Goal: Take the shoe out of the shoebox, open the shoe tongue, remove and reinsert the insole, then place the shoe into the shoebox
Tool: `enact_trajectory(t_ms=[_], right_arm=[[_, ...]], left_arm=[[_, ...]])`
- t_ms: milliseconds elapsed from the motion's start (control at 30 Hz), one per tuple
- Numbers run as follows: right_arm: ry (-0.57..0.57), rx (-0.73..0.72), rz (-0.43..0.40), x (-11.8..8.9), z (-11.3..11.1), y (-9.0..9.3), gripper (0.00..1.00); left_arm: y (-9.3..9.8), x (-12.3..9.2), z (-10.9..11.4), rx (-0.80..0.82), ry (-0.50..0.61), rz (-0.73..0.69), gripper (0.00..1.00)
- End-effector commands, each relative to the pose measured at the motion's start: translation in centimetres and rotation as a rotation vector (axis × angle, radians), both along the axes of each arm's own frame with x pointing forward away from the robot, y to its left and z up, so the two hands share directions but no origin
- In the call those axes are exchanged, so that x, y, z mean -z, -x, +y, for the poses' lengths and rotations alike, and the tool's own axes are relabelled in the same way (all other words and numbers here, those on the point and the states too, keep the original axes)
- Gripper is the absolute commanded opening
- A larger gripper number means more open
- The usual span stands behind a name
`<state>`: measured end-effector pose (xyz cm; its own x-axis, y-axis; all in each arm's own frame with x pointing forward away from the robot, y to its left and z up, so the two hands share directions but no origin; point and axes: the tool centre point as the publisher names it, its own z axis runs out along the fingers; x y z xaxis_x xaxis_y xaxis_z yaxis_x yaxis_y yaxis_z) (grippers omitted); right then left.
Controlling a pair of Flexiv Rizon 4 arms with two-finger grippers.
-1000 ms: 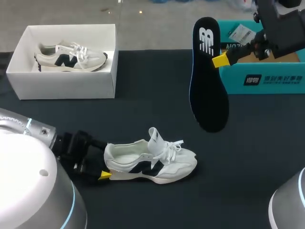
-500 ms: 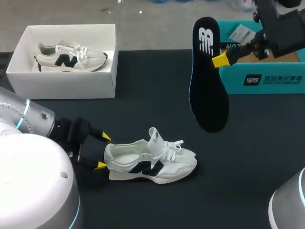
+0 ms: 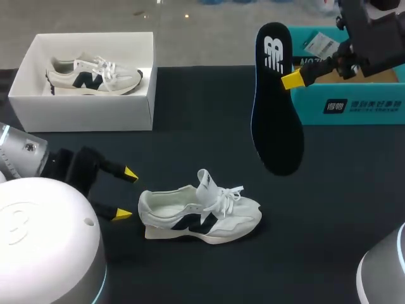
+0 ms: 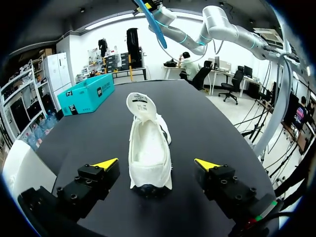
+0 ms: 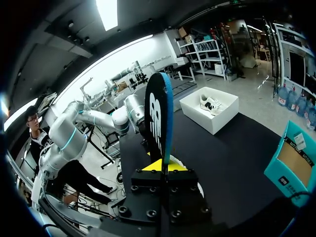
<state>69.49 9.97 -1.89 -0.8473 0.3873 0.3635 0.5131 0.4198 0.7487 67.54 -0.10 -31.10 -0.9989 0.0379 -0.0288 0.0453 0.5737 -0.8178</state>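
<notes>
A white shoe [image 3: 199, 212] with a dark side logo lies on the black table, its tongue [image 3: 205, 180] pulled up and its heel toward my left gripper [image 3: 124, 194]. That gripper is open and stands just behind the heel without touching it; its wrist view shows the shoe [image 4: 149, 148] ahead, between the two yellow tips [image 4: 106, 163]. My right gripper [image 3: 292, 80] is shut on the dark insole [image 3: 275, 101], held upright high over the table's right back part. From the right wrist the insole [image 5: 159, 121] rises from the fingers, its logo face seen at a slant. The white shoebox [image 3: 82, 107] at back left holds a second shoe [image 3: 93, 75].
A teal cardboard box [image 3: 351, 95] stands at the back right under my right arm. Bare black tabletop lies between the shoe and both boxes.
My left gripper has backed away from the shoe's heel toward the left. The right arm and the insole have kept still.
</notes>
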Motion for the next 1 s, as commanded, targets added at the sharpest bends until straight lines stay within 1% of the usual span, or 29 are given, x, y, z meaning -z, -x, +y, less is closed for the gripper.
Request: enact_trajectory(t_ms=[33, 67, 500, 533, 600, 633, 667, 733, 767, 833, 900, 1000], right_arm=[[0.003, -0.001, 0.003, 0.0, 0.2, -0.2, 0.0], [0.003, -0.001, 0.003, 0.0, 0.2, -0.2, 0.0], [0.003, -0.001, 0.003, 0.0, 0.2, -0.2, 0.0], [0.003, -0.001, 0.003, 0.0, 0.2, -0.2, 0.0], [0.003, -0.001, 0.003, 0.0, 0.2, -0.2, 0.0], [0.003, -0.001, 0.003, 0.0, 0.2, -0.2, 0.0], [0.003, -0.001, 0.003, 0.0, 0.2, -0.2, 0.0], [0.003, -0.001, 0.003, 0.0, 0.2, -0.2, 0.0], [0.003, -0.001, 0.003, 0.0, 0.2, -0.2, 0.0], [0.003, -0.001, 0.003, 0.0, 0.2, -0.2, 0.0], [0.003, -0.001, 0.003, 0.0, 0.2, -0.2, 0.0], [0.003, -0.001, 0.003, 0.0, 0.2, -0.2, 0.0]], left_arm=[[-0.9, -1.0, -0.8, 0.027, -0.053, 0.046, 1.0], [-0.9, -1.2, -1.0, 0.027, -0.073, 0.039, 1.0], [-0.9, -1.2, -1.0, 0.027, -0.073, 0.039, 1.0], [-1.1, -1.1, -1.2, 0.013, -0.08, 0.099, 1.0], [-1.2, -1.9, -1.6, -0.025, -0.14, 0.143, 1.0], [-1.1, -2.5, -1.6, -0.039, -0.173, 0.139, 1.0], [-1.3, -3.2, -1.8, -0.07, -0.242, 0.185, 1.0], [-1.1, -4.4, -2.0, -0.087, -0.296, 0.19, 1.0], [-1.1, -5.0, -2.3, -0.115, -0.346, 0.208, 1.0], [-0.9, -5.8, -3.0, -0.138, -0.434, 0.191, 1.0], [-0.9, -6.1, -3.8, -0.15, -0.521, 0.167, 1.0], [-1.2, -5.6, -5.1, -0.158, -0.625, 0.173, 1.0]])
